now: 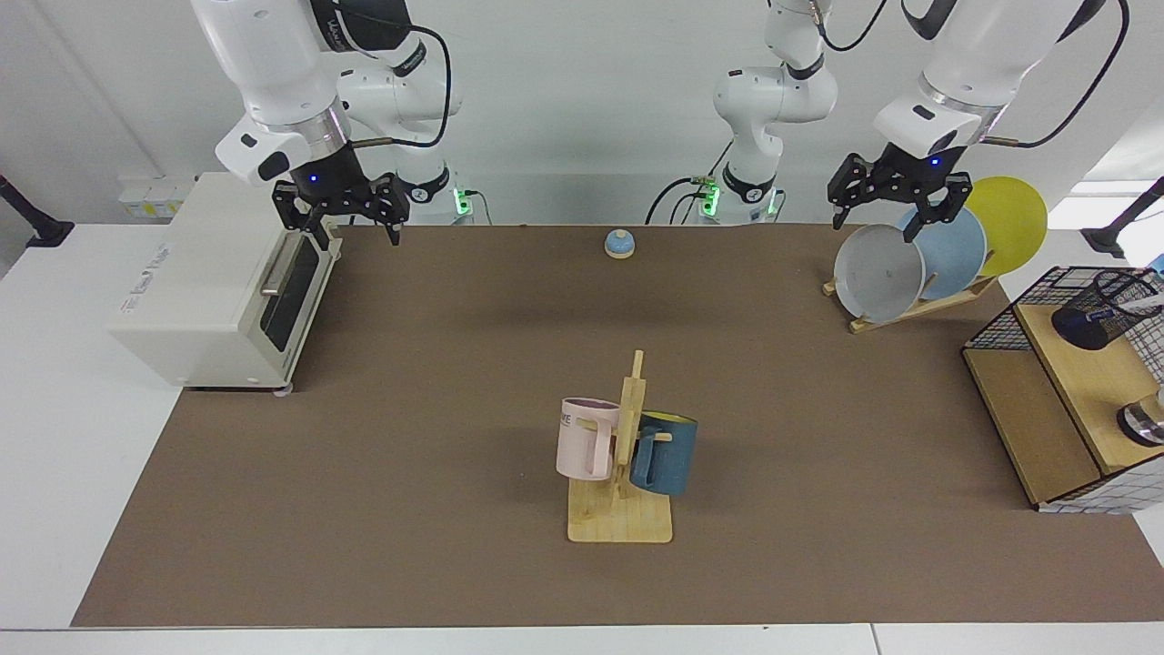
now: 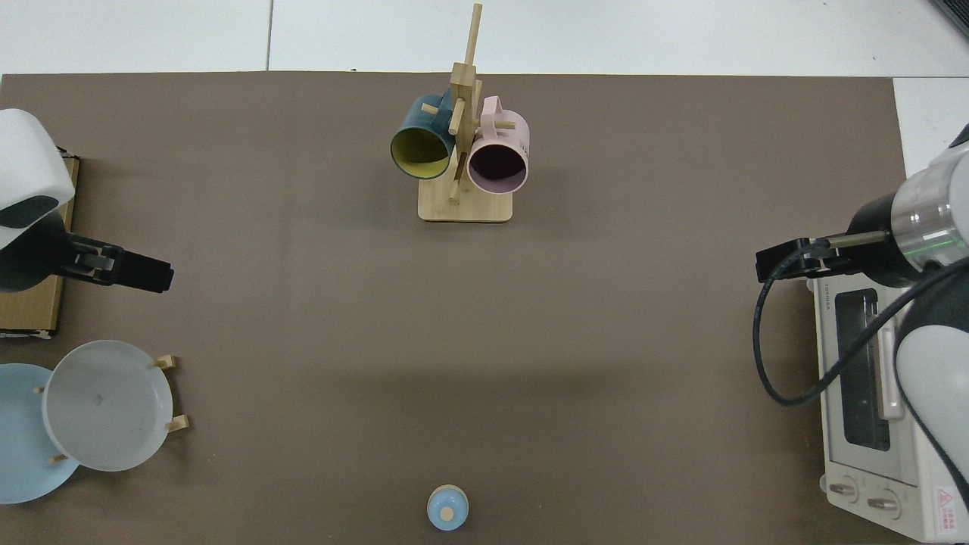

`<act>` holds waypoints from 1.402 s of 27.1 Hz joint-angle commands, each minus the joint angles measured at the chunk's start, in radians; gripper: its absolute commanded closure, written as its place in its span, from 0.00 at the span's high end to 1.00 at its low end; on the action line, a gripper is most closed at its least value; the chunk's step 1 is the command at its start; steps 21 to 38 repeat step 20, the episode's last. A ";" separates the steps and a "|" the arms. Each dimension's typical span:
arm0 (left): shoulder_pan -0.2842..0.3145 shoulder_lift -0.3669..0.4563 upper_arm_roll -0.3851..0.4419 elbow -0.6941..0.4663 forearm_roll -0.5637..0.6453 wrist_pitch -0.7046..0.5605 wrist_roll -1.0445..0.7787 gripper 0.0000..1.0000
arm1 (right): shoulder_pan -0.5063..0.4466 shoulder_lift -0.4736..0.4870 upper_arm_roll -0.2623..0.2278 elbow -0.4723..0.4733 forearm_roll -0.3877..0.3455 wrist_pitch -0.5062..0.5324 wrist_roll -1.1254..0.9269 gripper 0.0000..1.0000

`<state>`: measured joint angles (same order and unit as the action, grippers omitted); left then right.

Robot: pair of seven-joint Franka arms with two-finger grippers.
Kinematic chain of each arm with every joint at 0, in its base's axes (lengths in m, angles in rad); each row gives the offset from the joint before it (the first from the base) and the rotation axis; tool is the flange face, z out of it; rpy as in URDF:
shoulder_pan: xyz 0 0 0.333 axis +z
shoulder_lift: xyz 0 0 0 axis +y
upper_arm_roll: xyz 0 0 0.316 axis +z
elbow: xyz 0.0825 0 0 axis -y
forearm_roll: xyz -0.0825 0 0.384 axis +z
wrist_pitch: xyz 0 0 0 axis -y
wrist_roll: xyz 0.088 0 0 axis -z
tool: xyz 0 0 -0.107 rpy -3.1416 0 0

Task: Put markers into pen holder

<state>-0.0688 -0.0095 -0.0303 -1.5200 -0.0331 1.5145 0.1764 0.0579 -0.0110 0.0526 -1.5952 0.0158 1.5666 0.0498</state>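
I read this as the reach-out step, nothing grasped yet. Going left to right in the facing view: my right tool waits above the toaster oven at the surface's far corner, fingers spread and empty. My left tool hangs over the plate rack, fingers apart, holding nothing. The pen holder stands on the wooden shelf off the surface's edge; something blue shows through its mesh, perhaps a marker. Next, I judge, the left arm must travel toward that shelf.
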 commanded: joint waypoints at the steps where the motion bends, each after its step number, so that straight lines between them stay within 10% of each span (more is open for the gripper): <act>1: 0.004 0.011 0.003 0.035 -0.014 -0.030 -0.009 1.00 | -0.010 -0.003 0.007 0.004 0.007 -0.014 0.016 1.00; 38: 0.004 0.008 0.000 0.031 -0.004 -0.031 -0.006 1.00 | -0.010 -0.003 0.007 0.004 0.007 -0.014 0.016 1.00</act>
